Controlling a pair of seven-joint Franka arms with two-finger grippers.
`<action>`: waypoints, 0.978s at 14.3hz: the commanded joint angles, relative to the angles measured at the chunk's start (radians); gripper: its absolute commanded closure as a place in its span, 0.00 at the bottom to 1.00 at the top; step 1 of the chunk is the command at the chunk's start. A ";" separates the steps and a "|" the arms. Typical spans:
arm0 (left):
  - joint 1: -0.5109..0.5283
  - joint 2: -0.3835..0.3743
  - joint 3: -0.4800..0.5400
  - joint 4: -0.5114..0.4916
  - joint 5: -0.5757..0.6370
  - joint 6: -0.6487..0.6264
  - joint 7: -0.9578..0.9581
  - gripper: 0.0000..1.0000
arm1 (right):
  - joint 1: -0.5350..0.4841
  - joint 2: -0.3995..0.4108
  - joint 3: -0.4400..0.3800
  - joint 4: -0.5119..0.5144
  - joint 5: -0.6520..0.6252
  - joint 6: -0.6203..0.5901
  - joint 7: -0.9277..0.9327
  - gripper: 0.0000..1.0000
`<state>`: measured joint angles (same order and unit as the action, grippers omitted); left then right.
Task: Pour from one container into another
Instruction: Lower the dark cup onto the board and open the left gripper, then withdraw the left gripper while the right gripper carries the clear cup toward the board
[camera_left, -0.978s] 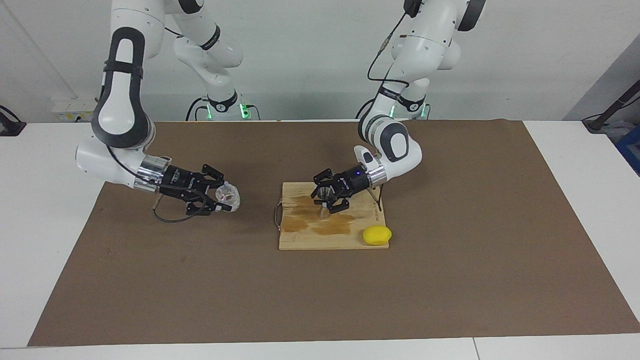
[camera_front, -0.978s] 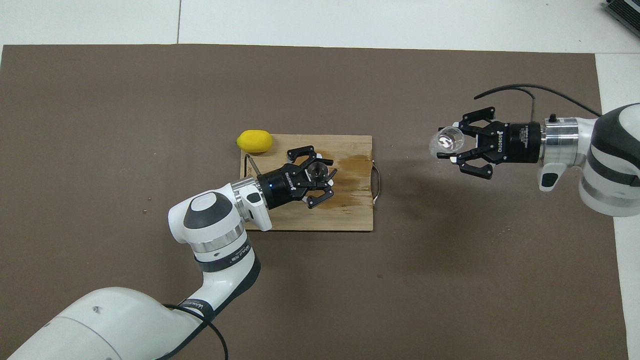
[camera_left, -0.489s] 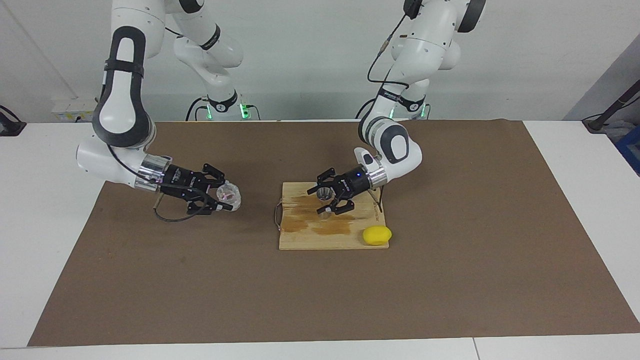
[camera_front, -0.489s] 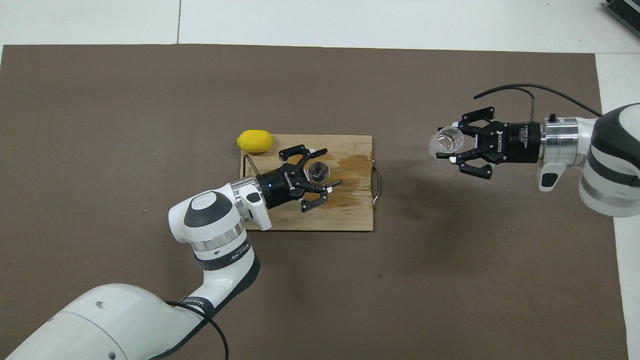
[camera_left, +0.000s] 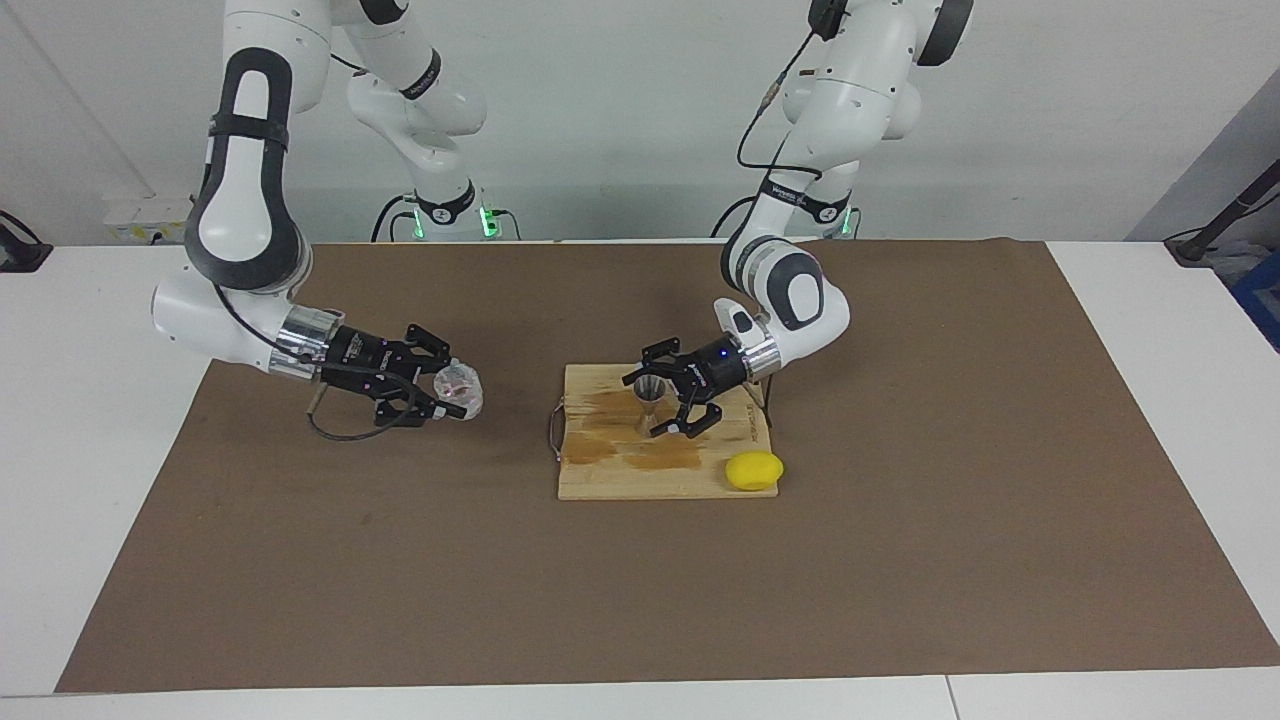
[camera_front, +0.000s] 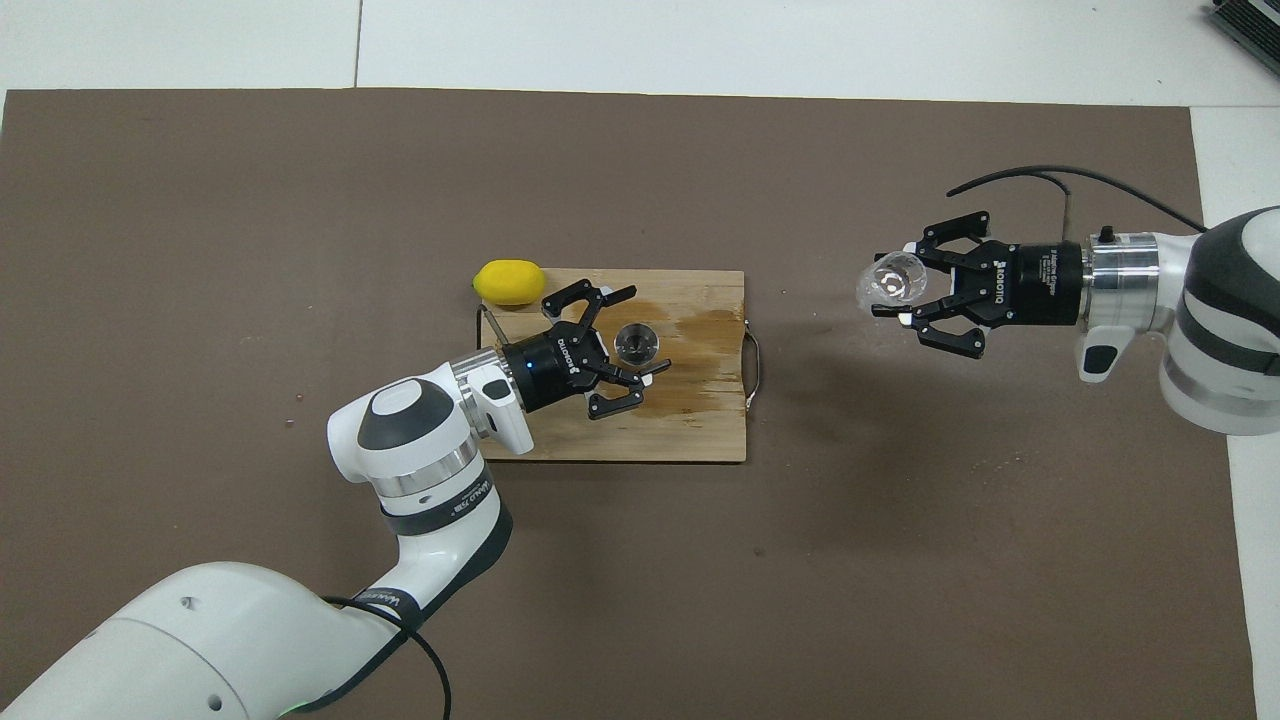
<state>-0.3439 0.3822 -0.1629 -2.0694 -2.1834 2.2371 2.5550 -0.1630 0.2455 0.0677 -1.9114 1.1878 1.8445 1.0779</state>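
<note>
While I read the facing view, I note the jigger (camera_left: 649, 392) standing upright on the wooden board (camera_left: 620, 470), long axis vertical, mouth up. My left gripper (camera_left: 663, 400) sits just beside it, toward the left arm's end of the table, fingers spread wide and holding nothing. My right gripper (camera_left: 447, 391) hangs over the brown mat (camera_left: 400, 560) toward the right arm's end, closed on the glass cup (camera_left: 458, 389), which is held roughly upright with its mouth up. Cup and jigger are well apart; the cup's mouth points up, not at the jigger.

Overhead view: jigger (camera_front: 637, 343) shows as a round open rim between the left gripper's (camera_front: 636, 331) parted fingers, touching neither as far as I can tell. Right gripper (camera_front: 905, 282) grips the glass cup (camera_front: 888, 285), clear of the board (camera_front: 700, 430). A lemon (camera_front: 510, 282) rests at the board's corner.

Judgement: the right arm carries the pour and must cross the gap.
</note>
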 joint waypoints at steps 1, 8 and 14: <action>0.034 -0.034 0.003 -0.058 -0.010 -0.056 0.022 0.00 | 0.032 -0.038 0.003 -0.023 0.012 0.001 0.020 1.00; 0.059 -0.059 0.003 -0.107 0.007 -0.094 0.027 0.00 | 0.152 -0.054 -0.002 -0.023 -0.014 0.094 0.059 1.00; 0.065 -0.068 0.003 -0.138 0.010 -0.109 0.027 0.00 | 0.157 -0.054 -0.002 -0.021 -0.016 0.111 0.073 1.00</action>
<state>-0.2843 0.3504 -0.1647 -2.1572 -2.1798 2.1481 2.5648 -0.0034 0.2182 0.0652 -1.9117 1.1842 1.9427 1.1291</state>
